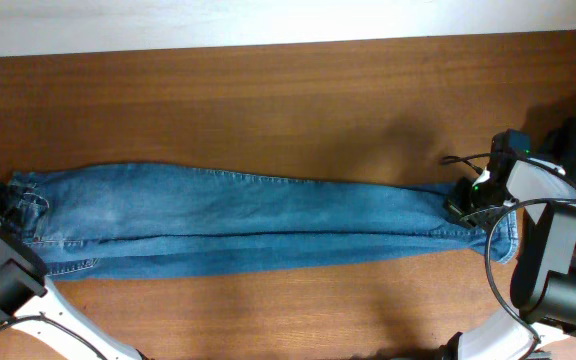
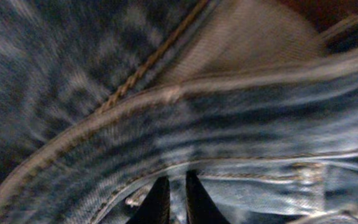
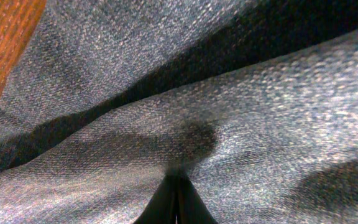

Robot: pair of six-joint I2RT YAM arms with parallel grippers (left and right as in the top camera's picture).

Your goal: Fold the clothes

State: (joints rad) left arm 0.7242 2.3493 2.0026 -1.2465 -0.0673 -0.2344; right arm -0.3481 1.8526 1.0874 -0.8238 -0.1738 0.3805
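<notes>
Blue jeans (image 1: 248, 225) stretched flat across the wooden tabletop (image 1: 268, 100), waist end left, leg ends right, right tool (image 3: 174, 179) pinched closed on denim, left tool (image 2: 177, 183) at the waist end — blurred, fingers barely parted, grip impossible to tell

My left arm (image 1: 3, 280) reaches in low, and my left gripper (image 2: 176, 179) points down with its 2 fingers a narrow slit apart. My right arm (image 1: 558, 262) bends inward, with my right gripper (image 3: 174, 177) pinched tight on the jeans (image 3: 260, 124).
</notes>
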